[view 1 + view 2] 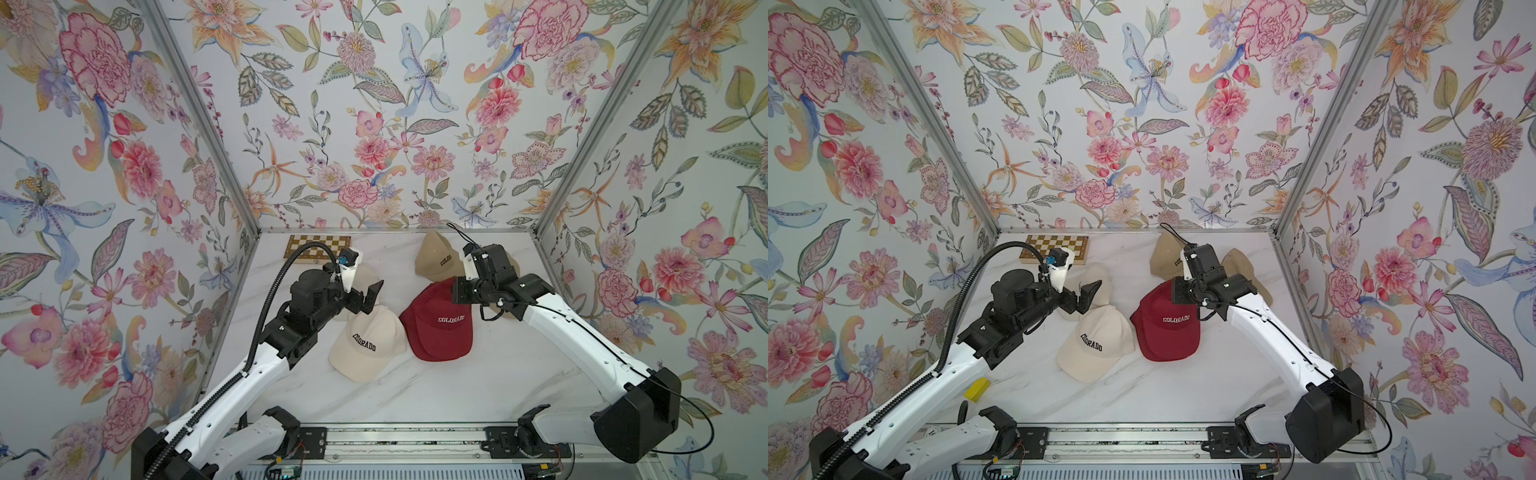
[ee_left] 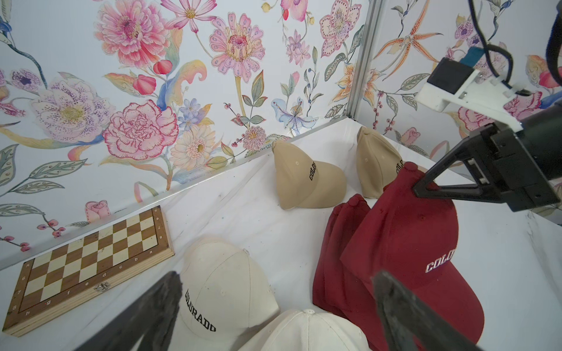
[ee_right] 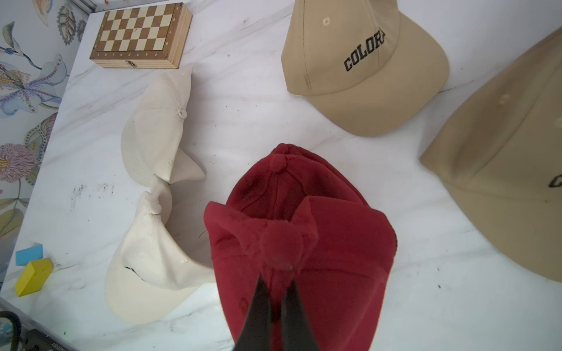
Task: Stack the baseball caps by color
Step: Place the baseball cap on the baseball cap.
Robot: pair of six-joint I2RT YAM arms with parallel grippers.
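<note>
R tool [image 3: 276, 282]: grips top red cap [image 3: 334, 243] crown | L tool [image 1: 371, 297]: above cream caps [image 1: 368, 345]

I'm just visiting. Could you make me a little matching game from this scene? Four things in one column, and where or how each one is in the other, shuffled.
Things:
1. chessboard
2. top dark red cap
3. yellow block
4. left jaws

Places or states:
A. wide open, holding nothing
B. at the far left of the table
C. pinched at its crown by the shut right jaws
D. near left, beside a blue block

Pairs: 1-B, 2-C, 3-D, 4-A
</note>
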